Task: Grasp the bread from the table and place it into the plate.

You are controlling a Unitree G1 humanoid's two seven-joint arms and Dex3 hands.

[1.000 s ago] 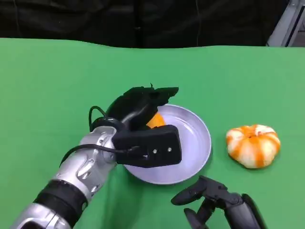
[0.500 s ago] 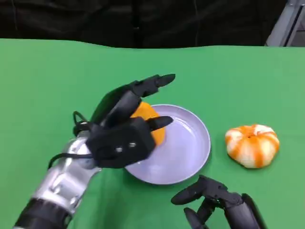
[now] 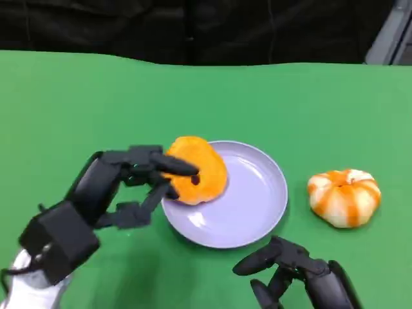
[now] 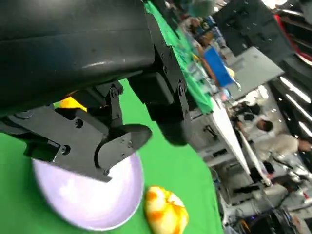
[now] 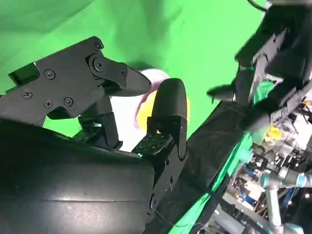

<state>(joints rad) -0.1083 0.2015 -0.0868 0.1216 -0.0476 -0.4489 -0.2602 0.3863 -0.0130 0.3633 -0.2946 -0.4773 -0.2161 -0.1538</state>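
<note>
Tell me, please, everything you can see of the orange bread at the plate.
The bread is a rounded, smooth orange ring with a small hole in the middle and a soft-looking, slightly glossy crust. It lies on the far-left part of the lavender plate, overlapping its rim. The left hand is beside it with fingers spread; one fingertip crosses in front of the bread, though contact cannot be told. A yellow-orange sliver of it shows in the left wrist view.

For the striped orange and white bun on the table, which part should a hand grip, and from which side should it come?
Judging by its shape, grip the bun across its round sides, coming from above. It is a low dome sitting flat on the table, apart from the plate, with free space around it. The right hand is nearest.
</note>
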